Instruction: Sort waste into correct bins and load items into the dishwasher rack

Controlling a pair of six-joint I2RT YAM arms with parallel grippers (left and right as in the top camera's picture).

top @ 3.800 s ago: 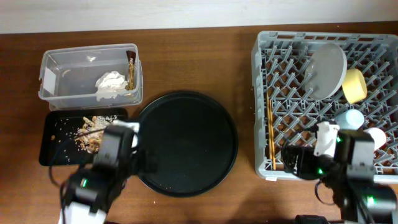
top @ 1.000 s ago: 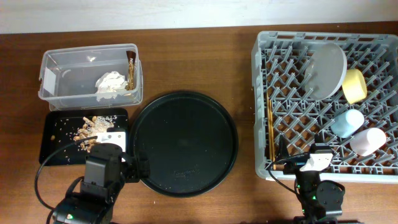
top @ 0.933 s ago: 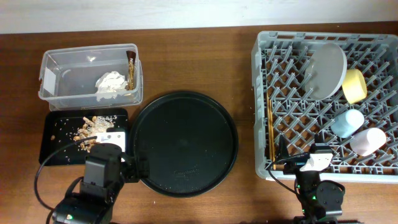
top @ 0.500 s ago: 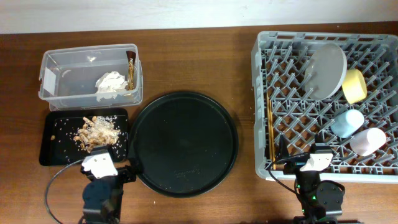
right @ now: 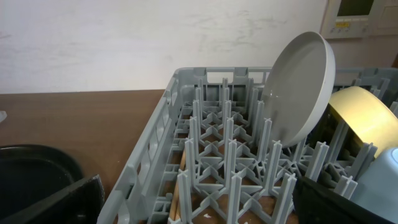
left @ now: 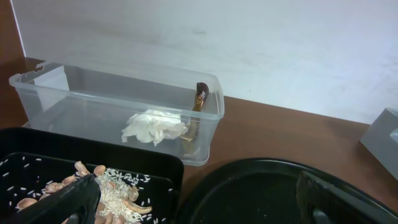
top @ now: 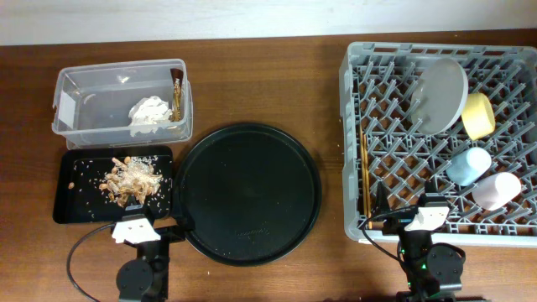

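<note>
The crumpled white tissue [top: 149, 111] and the brown-gold wrapper [top: 176, 92] lie in the clear box [top: 84, 84]. Brown food scraps [top: 130, 178] lie on the flat black tray [top: 67, 205]. In the grey rack [top: 346, 126] stand the grey-green plate [top: 443, 94], yellow bowl [top: 478, 115], blue cup [top: 467, 165], pink cup [top: 495, 190] and chopsticks [top: 365, 176]. My left gripper [top: 155, 228] is open and empty at the table's front, just in front of the flat tray [left: 37, 146]. My right gripper [top: 403, 220] is open and empty at the rack's front left corner [right: 149, 155].
A large round black tray [top: 252, 193] lies between the flat tray and the rack, with nothing on it. The left wrist view shows the tissue [left: 152, 126], wrapper [left: 199, 99] and scraps [left: 112, 193]. The right wrist view shows the plate [right: 298, 93] and bowl [right: 364, 118].
My left arm has turned at the wrist and moved only slightly, staying just in front of the flat black tray. My right arm pulled back from the cups earlier and has since held still.
</note>
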